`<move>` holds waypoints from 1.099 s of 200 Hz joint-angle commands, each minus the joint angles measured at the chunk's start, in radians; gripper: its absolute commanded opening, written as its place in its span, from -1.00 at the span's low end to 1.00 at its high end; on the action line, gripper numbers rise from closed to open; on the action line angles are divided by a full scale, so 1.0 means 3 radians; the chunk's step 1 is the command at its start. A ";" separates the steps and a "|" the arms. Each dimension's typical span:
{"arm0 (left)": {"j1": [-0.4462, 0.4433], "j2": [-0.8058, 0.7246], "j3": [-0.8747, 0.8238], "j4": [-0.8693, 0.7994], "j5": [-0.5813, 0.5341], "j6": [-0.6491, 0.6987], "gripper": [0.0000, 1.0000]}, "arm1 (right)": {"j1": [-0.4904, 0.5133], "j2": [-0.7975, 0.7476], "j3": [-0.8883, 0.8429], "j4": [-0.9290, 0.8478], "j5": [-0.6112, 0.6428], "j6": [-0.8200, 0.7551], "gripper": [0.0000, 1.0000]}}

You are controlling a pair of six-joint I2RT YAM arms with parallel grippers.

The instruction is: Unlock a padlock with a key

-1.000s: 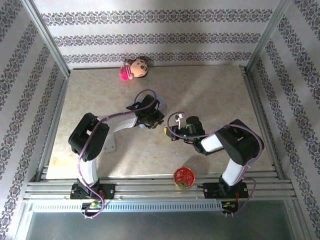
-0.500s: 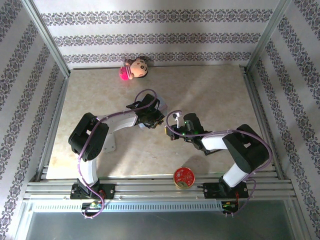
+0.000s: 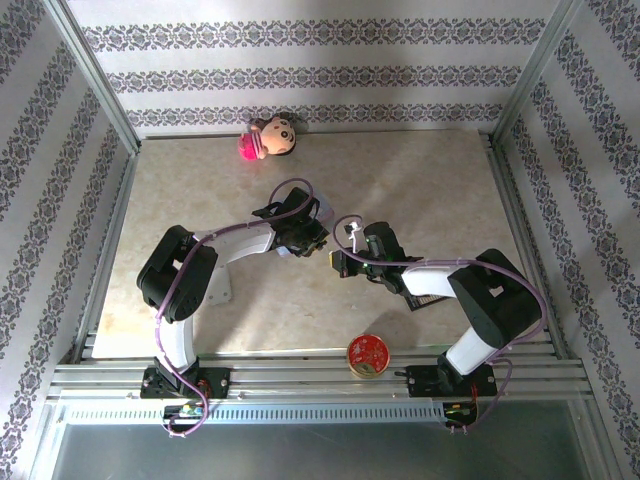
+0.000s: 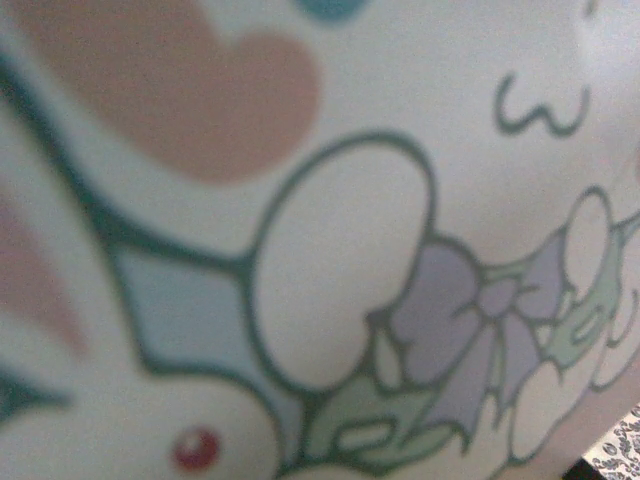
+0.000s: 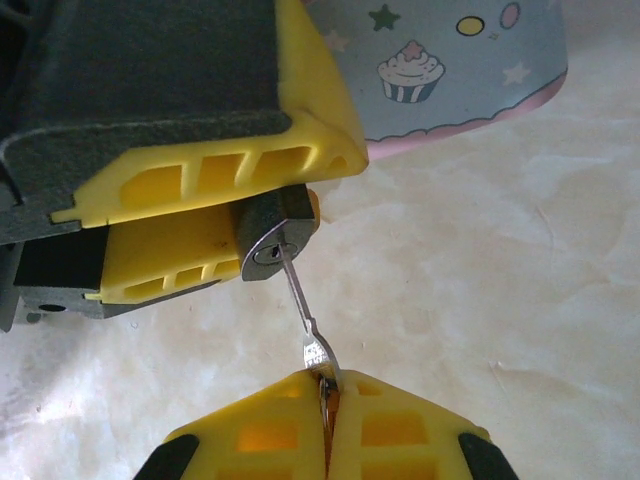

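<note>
1. Key is at the keyhole, not yet seated: your right gripper pinches the key, which points to 11 o'clock towards the padlock, itself clamped in your left gripper.
2. Next up, I'd guess, is a push of the key into the keyhole — keep it in line with the keyway.

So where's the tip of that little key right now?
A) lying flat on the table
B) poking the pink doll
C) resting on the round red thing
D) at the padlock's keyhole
D: in the right wrist view the key, pinched between the right fingers, runs straight up to the keyhole of the padlock, which sits between the left fingers.
</note>
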 commanded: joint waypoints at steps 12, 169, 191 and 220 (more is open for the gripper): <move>-0.0085 0.0005 -0.0102 -0.0319 0.0637 -0.0149 -0.87 | -0.0059 0.0061 0.0314 0.0243 0.0186 0.0329 -1.00; -0.0100 -0.0054 -0.0110 -0.0271 0.0764 -0.0121 -0.87 | -0.0053 -0.0077 0.0524 -0.0115 -0.0126 0.0658 -1.00; -0.0116 -0.0049 -0.0119 -0.0253 0.0786 -0.0136 -0.87 | -0.0020 -0.0020 0.0593 -0.0128 -0.0008 0.0565 -1.00; -0.0146 -0.0039 -0.0120 -0.0213 0.0821 -0.0144 -0.87 | -0.0011 0.0048 0.0703 -0.0095 0.0078 0.0424 -1.00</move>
